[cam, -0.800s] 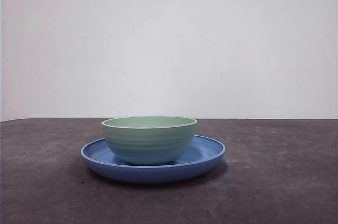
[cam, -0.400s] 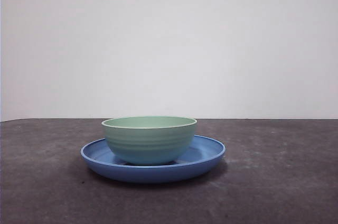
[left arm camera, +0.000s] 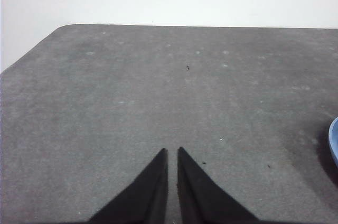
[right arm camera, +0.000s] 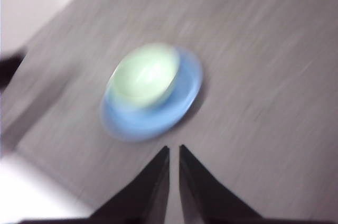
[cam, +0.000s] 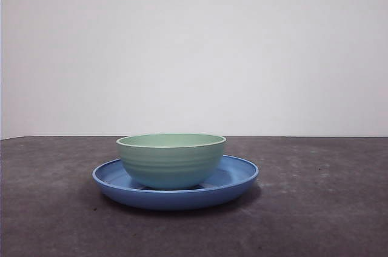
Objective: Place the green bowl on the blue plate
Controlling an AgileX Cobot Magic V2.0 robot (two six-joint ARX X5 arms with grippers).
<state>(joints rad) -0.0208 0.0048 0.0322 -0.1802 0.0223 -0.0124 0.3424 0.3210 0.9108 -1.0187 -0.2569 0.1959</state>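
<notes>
Sitting upright inside the blue plate point(cam: 239, 175), green bowl point(cam: 171, 159) looks placed. Left hand point(left arm camera: 172, 152) and right hand point(right arm camera: 174, 150) both pinched together, empty, above the worktop point(cam: 315, 208). Risk: right hand's view is smeared (probably moving); a low sweep could knock the bowl.

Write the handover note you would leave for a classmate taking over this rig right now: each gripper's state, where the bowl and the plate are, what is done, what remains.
Left gripper: jaws shut, holding nothing, above bare table, with only the plate's edge in its view.
Right gripper: jaws shut, empty, raised clear of the dishes; its view is blurred.
Green bowl: upright inside the blue plate, set toward one side of it rather than centred, with nothing touching it.
Done: the bowl is on the plate and released.
Left: probably nothing except parking the arms; neither shows in the front view.
</notes>
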